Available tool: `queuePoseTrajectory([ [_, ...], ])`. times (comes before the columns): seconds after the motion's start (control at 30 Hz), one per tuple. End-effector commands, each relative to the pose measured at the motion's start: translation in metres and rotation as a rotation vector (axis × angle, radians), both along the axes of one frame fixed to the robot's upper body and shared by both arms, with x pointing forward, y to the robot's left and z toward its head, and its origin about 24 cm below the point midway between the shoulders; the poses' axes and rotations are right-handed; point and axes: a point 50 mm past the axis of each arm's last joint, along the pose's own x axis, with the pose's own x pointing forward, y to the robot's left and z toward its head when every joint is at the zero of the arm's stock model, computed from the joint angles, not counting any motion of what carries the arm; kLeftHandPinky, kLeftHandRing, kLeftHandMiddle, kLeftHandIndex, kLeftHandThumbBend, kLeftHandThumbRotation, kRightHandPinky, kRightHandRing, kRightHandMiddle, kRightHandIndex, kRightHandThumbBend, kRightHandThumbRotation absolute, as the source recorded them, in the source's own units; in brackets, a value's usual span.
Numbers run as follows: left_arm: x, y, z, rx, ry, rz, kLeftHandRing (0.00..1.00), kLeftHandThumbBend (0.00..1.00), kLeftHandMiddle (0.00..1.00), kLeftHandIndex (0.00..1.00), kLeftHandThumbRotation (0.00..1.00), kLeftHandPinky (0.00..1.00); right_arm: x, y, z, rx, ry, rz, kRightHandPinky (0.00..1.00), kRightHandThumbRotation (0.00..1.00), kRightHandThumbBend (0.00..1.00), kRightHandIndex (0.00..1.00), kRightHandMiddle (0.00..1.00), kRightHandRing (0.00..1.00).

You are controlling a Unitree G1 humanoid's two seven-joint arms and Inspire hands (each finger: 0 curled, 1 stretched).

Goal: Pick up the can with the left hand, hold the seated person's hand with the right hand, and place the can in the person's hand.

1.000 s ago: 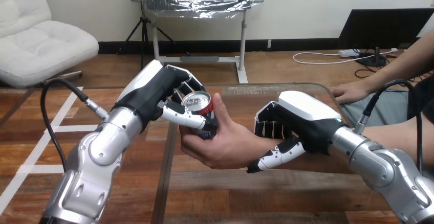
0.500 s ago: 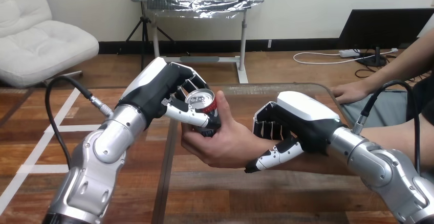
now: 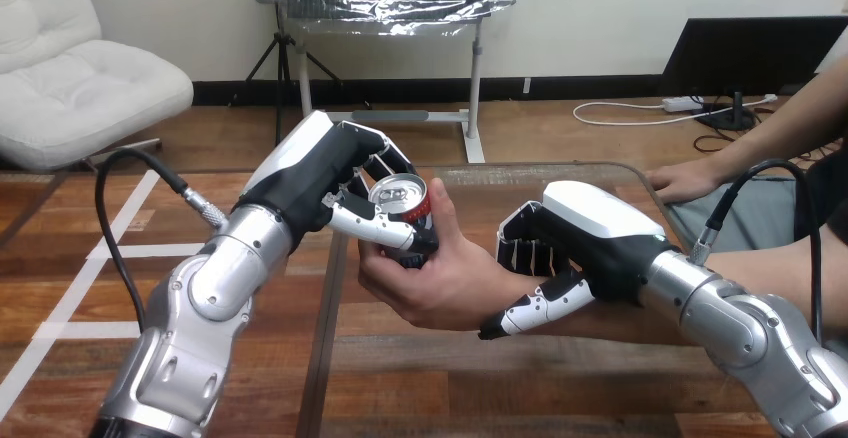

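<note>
the red, silver-topped aluminium can (image 3: 399,199) is pinched by the curled fingers and thumb of the left hand (image 3: 325,173), low in the person's upturned hand (image 3: 440,283). the person's wrist (image 3: 508,293) is clasped by the right hand (image 3: 590,233). release is best made slowly, with the wrist held steady.

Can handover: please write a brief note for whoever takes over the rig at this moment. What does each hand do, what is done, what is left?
The left hand is curled round the can, which is upright.
The right hand has thumb and fingers curled round the person's wrist.
The can sits in the person's hand, whose thumb rests against it.
Done: pickup, wrist hold, can brought to the palm.
Left: open the left hand and draw it away.
</note>
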Motion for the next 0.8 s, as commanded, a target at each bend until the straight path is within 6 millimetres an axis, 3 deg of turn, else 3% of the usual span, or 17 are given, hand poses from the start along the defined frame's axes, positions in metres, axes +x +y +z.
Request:
queuePoseTrajectory([
  [0.0,0.0069,-0.025,0.0146,-0.016,-0.053,-0.089,0.23,0.73,0.32,0.44,0.0,0.16,-0.0038,0.0108,-0.0045,0.037,0.012,0.03,0.27,0.39,0.86,0.41,0.38,0.33],
  [0.33,0.0058,-0.0239,0.0144,-0.028,-0.05,-0.082,0.24,0.73,0.34,0.45,0.0,0.16,-0.0057,0.0077,-0.0046,0.044,0.015,0.032,0.28,0.39,0.86,0.41,0.39,0.34],
  [0.63,0.0038,-0.0206,0.0129,-0.029,-0.036,-0.064,0.44,0.7,0.5,0.53,0.0,0.34,-0.0069,0.0036,-0.0022,0.026,0.047,0.027,0.3,0.45,0.89,0.47,0.41,0.36],
  [0.77,0.0021,-0.0186,0.012,-0.031,-0.033,-0.058,0.51,0.67,0.55,0.58,0.05,0.41,-0.0083,0.0021,-0.0005,0.013,0.054,0.032,0.31,0.52,0.92,0.52,0.44,0.38],
])
